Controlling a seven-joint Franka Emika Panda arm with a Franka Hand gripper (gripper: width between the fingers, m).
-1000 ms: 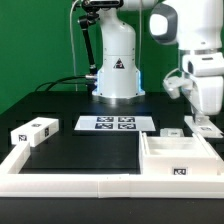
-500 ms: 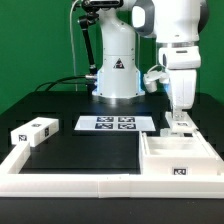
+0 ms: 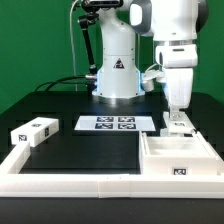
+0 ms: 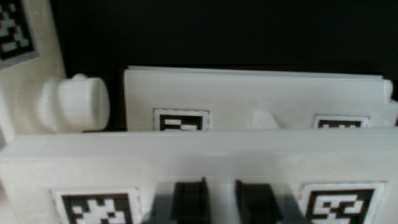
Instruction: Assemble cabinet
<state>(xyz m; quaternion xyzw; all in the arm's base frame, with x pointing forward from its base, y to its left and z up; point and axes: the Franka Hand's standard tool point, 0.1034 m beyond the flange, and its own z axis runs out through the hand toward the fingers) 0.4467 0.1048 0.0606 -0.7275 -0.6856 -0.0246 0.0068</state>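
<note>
- Just logged a modest sideways move of the gripper (image 3: pixel 178 120): near the exterior view's right edge a second ago, now right above the back wall of the cabinet (image 3: pixel 158 165).
- Over the last half second, hardly any further travel; maybe a slight drop, hard to call.
- No shift in the parts, except the tagged white panel, moved left with the gripper. Cabinet at the exterior view's right, tucked inside the corner of the white border rails (image 3: pixel 70 182). Small tagged block (image 3: pixel 33 131) well apart at the left. Marker board (image 3: pixel 118 124) between them, farther back.
- Reads as approach finished and lining up over a wall edge, likely ahead of placing the held panel; judgement only.
- In the wrist view, looking past the dark fingers (image 4: pixel 187 205) onto a tagged white panel (image 4: pixel 107 160), with a second tagged panel (image 4: pixel 249 95) behind it and a round white knob (image 4: pixel 75 103) just beside that one.
- Pincer state: nearly closed. Fingers close together with a thin pale strip between them, but cut off at the frame edge. Most likely pinching the tagged white panel.
- In the exterior view, fingertips lost against white plastic; contact not readable.
- Wrist picture blurred, tags smeared; no telling which cabinet wall is which.
- Upper arm cut off at the top of the exterior view; cabinet's inside partly hidden by its own front wall.
</note>
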